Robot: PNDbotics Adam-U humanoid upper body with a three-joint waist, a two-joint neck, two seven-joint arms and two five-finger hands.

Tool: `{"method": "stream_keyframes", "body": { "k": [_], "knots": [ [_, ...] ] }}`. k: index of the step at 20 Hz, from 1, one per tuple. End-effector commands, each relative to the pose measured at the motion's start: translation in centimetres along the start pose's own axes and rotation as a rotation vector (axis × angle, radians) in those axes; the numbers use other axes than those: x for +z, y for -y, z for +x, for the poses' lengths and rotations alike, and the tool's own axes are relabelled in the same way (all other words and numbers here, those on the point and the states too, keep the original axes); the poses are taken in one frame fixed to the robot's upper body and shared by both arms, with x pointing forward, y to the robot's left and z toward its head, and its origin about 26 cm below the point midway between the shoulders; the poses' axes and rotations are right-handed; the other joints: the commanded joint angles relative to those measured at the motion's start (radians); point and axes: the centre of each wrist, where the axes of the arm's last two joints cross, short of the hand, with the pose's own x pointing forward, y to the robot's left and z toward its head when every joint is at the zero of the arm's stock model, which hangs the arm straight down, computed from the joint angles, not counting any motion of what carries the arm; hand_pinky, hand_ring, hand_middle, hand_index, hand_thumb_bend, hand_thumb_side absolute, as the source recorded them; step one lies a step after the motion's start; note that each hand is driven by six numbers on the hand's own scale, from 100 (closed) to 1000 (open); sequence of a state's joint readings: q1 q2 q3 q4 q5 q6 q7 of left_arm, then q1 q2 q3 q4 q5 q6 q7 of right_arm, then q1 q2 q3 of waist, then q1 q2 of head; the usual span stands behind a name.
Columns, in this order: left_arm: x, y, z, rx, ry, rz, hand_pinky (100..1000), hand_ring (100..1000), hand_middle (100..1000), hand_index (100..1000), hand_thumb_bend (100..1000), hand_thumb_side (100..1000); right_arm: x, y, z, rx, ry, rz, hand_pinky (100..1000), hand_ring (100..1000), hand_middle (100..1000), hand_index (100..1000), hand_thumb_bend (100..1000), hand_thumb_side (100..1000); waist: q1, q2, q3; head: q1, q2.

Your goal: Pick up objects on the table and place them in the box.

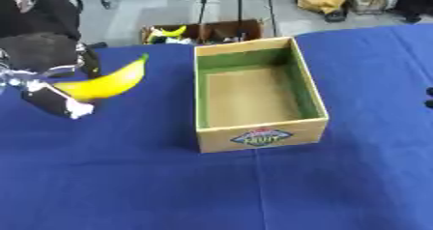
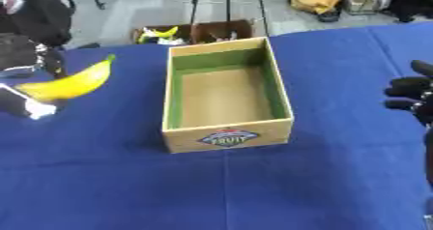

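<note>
One banana (image 1: 108, 81) sits clamped in the left hand (image 1: 52, 96), fingers curled round it, left of the open cardboard box (image 1: 258, 135) on the blue table (image 1: 253, 190), while the right hand (image 2: 412, 98) shows at the right edge, fingers open and empty.

The left hand (image 2: 21, 101) curls round a yellow banana (image 2: 69, 83) whose tip juts past its fingers toward the box (image 2: 226, 136); right hand (image 2: 412, 97) shows at the edge
</note>
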State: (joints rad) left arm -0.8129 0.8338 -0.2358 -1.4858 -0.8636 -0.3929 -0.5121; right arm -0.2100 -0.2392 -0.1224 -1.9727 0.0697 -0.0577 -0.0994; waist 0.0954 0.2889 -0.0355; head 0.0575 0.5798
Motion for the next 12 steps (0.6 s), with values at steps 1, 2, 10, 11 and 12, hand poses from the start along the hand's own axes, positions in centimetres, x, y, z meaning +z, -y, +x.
{"method": "stream_keyframes", "body": {
  "k": [1, 2, 10, 11, 12],
  "knots": [
    [0.2, -1.9, -0.8, -0.02, -0.02, 0.04, 381, 604, 540, 632, 100, 581, -0.3, 0.4, 0.4, 0.017, 0.021, 0.011, 629, 676, 635, 862, 100, 1000, -0.002, -0.024, -0.001, 0.005, 0.006],
    [0.0, -2.1, -0.8, -0.019, -0.018, 0.045, 381, 604, 540, 632, 100, 581, -0.3, 0.4, 0.4, 0.017, 0.022, 0.012, 629, 676, 635, 862, 100, 1000, -0.002, -0.025, -0.002, 0.006, 0.006],
    [-2.2, -4.6, -0.5, -0.003, 0.008, 0.133, 374, 600, 534, 629, 100, 577, -0.4, 0.4, 0.5, 0.019, 0.022, 0.019, 629, 676, 635, 862, 100, 1000, 0.007, -0.024, -0.01, 0.016, 0.009],
    [-2.4, -4.8, -0.4, 0.0, 0.011, 0.144, 373, 600, 533, 629, 100, 577, -0.4, 0.4, 0.5, 0.019, 0.023, 0.02, 629, 676, 635, 862, 100, 1000, 0.008, -0.023, -0.012, 0.018, 0.008],
    [-2.7, -5.0, -0.4, 0.003, 0.013, 0.152, 372, 599, 532, 628, 100, 577, -0.4, 0.4, 0.5, 0.019, 0.024, 0.021, 629, 676, 635, 861, 100, 1000, 0.009, -0.022, -0.014, 0.019, 0.008]
  ]
}}
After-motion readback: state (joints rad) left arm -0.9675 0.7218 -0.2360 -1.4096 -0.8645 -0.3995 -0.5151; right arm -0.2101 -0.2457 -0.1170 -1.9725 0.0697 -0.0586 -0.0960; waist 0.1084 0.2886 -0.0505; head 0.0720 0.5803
